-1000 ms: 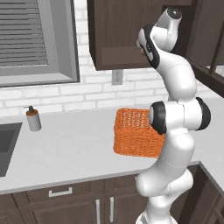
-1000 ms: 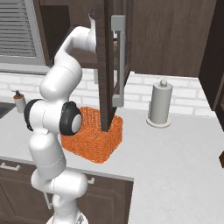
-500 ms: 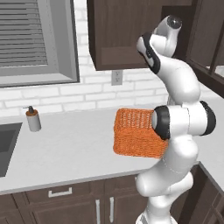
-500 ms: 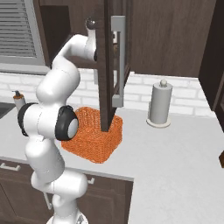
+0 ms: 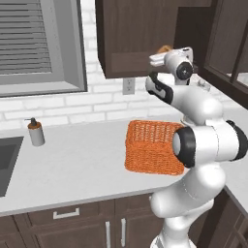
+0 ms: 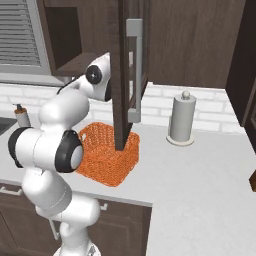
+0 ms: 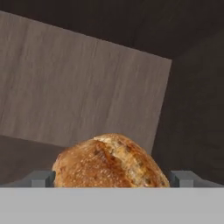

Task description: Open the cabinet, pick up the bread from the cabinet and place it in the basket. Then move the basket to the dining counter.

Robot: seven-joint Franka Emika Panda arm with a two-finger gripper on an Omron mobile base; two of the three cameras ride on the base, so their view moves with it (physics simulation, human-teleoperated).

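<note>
In the hand view the gripper [image 7: 112, 178] stands spread wide — one grey fingertip [image 7: 43, 178] at each side of the bread [image 7: 109, 162], neither visibly pressing it. The loaf's lower part is cut off at the bottom of that view, so whether the tips touch its sides cannot be told. One loaf, crusty golden-brown, sits on the cabinet [image 5: 138, 36] shelf against the wood back wall.

From the left base view, the arm bends at a big elbow low over the counter [image 5: 72, 164], then rises and reaches back into the open cabinet; only a small orange-brown edge of the bread [image 5: 164, 49] peeks above the wrist, and the fingers are hidden behind the hand. In the right base view, the open cabinet door [image 6: 129, 75] with its silver bar handle [image 6: 135, 70] covers the hand.

One orange basket [image 5: 152, 145] rests on the counter beneath the cabinet, partly hidden by the elbow. Farther off — one soap bottle [image 5: 35, 131] beside the sink [image 5: 7, 162], one paper towel roll [image 6: 181, 119] near the wall.
</note>
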